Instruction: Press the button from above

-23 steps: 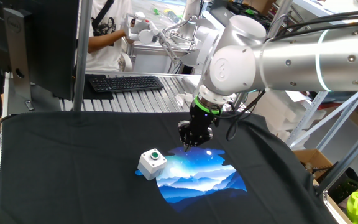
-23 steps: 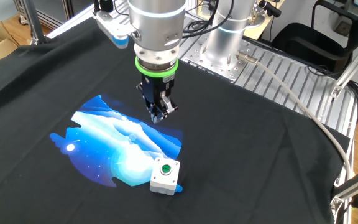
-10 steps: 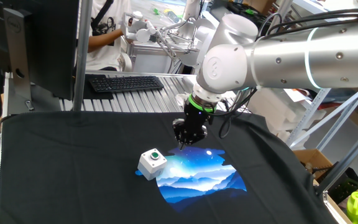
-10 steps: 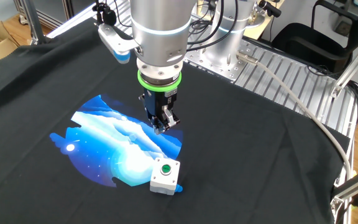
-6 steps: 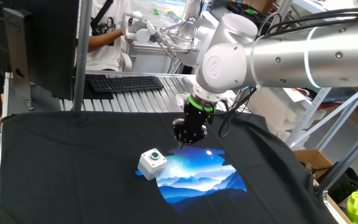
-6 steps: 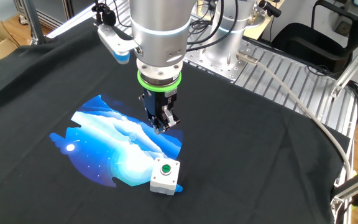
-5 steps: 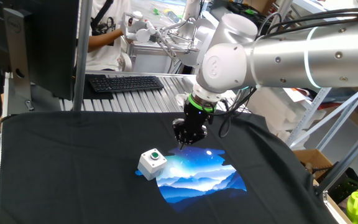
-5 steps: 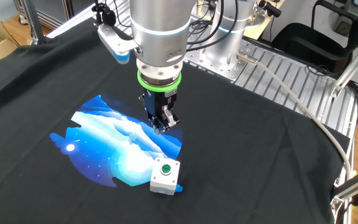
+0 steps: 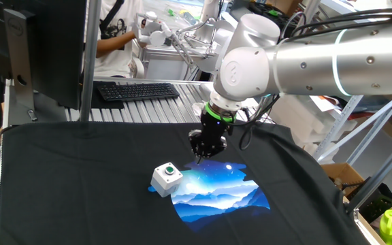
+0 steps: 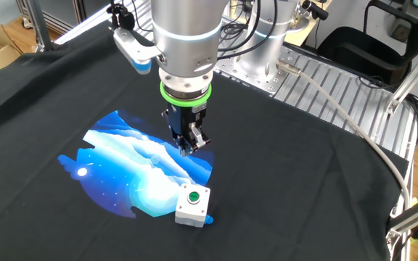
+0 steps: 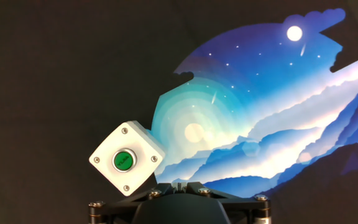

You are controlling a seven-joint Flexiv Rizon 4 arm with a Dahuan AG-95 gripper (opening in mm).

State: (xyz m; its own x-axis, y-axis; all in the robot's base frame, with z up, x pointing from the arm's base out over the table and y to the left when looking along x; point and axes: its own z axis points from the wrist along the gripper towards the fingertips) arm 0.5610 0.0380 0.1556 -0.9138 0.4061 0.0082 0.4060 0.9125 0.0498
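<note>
Above the blue picture (image 10: 133,170), the claw (image 10: 186,147) hangs off to one side of the box (image 10: 193,205); it is closed. On the box sits the button (image 10: 193,196), untouched, on the desk (image 10: 303,188).

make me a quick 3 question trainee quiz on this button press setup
1. True or false: the gripper is touching the green button.
2. Multiple choice: the grey button box sits A) fully on the black cloth, B) at the edge of the blue landscape print, C) on the keyboard.
3. Fill in: in the hand view the button lies toward the lower ____ of the picture.

Key: 1 false, it hangs above the print, apart from the box. 2 B. 3 left.
</note>
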